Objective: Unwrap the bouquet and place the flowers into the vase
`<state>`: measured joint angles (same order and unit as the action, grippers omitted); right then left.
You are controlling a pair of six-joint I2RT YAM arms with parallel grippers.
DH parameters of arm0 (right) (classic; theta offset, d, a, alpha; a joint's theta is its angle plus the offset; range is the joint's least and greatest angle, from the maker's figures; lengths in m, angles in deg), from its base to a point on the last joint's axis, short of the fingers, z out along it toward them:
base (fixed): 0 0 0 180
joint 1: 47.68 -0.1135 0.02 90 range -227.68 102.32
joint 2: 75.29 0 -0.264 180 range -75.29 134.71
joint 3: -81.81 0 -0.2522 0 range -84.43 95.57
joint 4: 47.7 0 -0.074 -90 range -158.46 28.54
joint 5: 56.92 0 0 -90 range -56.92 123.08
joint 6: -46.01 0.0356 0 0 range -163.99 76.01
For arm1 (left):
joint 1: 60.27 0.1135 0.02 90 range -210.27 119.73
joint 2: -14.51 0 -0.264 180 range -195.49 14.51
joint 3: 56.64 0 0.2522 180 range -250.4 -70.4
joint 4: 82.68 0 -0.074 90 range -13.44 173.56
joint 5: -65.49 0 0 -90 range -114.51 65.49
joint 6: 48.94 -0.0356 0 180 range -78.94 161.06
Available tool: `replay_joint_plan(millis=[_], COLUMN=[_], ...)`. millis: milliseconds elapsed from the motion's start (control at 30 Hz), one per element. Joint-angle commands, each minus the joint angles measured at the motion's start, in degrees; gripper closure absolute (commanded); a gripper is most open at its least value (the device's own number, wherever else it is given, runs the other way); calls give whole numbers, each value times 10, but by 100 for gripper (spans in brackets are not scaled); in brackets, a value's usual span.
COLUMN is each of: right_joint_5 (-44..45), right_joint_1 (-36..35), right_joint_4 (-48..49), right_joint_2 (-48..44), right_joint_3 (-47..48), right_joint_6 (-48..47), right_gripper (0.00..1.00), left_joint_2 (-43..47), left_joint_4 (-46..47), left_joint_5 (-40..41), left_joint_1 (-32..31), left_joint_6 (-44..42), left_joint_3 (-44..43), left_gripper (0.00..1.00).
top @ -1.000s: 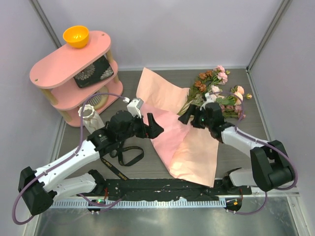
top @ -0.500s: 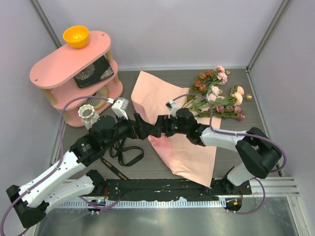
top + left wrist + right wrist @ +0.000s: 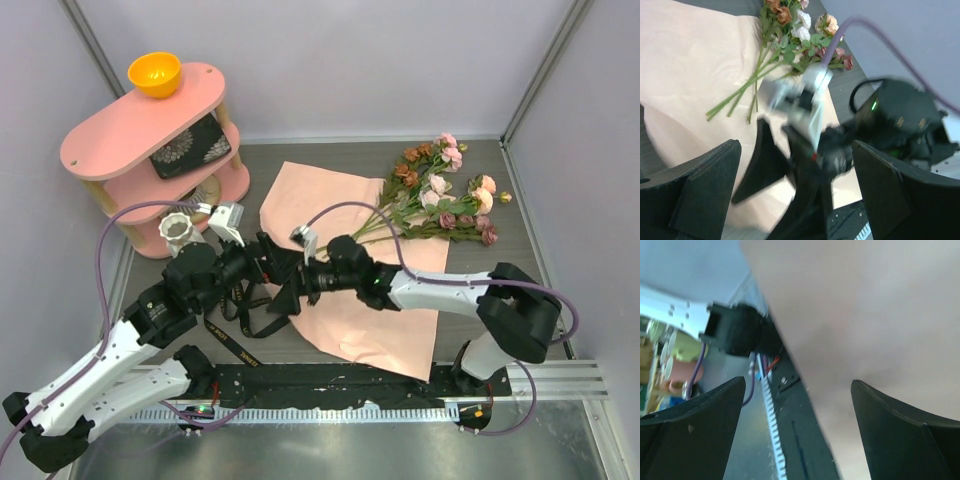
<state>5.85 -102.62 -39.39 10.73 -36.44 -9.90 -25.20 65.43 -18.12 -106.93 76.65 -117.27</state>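
Flowers [image 3: 440, 200] overlap one pink sheet [image 3: 370, 320]; one vase [image 3: 180, 230]; left tool [image 3: 796, 147], right tool [image 3: 797, 384] agape, empty.

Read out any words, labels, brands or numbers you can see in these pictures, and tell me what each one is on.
No text here can be read.
Black ribbon: pale gold lettering runs along it, too small to read.
Dark card on the pink shelf: a flower pattern only, with no words visible.
Both wrist views: blurred, no writing to make out.
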Motion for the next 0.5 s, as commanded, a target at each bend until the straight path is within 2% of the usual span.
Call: replay_joint_plan(millis=[0,133,233,300,400,433,467], right_joint_5=[-50,-28,-55,-42,139,251,290], right_joint_1=[-39,-21,18,58,121,144,164], right_joint_4=[88,19,1,-24,-111,-143,-146], right_joint_2=[20,-40,-88,-116,-135,-136,-135], right_joint_3=[-22,-39,-58,-62,-52,-56,-63], right_joint_6=[47,-3,-31,-31,35,79,124], right_gripper=[8,7,6,6,7,6,7], left_joint_2=[-12,-16,-19,-22,-45,-54,-61], left_joint_4=[-22,-37,-40,-31,-28,-30,-32], left_joint_5=[54,71,78,72,57,55,50], left_joint_1=[0,0,0,0,0,-1,0], left_joint_6=[-18,-14,-9,-6,-6,-4,-1], left_joint_3=[-48,-45,-48,-49,-52,-53,-55], left_gripper=[2,2,2,0,0,0,0])
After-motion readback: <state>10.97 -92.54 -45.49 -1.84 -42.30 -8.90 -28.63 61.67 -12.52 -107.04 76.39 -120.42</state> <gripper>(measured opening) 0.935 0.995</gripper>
